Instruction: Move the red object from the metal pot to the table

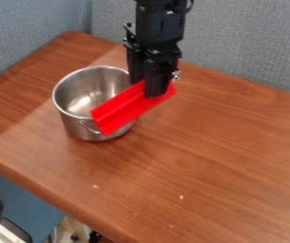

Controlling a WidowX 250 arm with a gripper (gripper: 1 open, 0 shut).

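The red object (128,106), a bright red angled bar, hangs tilted from my gripper (152,84), which is shut on its upper end. Its lower end reaches down over the right rim of the metal pot (84,95), a shiny round steel pot that stands on the left part of the brown wooden table (223,152). Whether the bar touches the rim I cannot tell. The black gripper points straight down, just right of the pot. The pot's inside looks bare where I can see it.
A blue-grey fabric wall (261,38) stands behind the table. The table's front edge runs diagonally from the left to the lower right, with floor clutter and a cable (1,214) below it.
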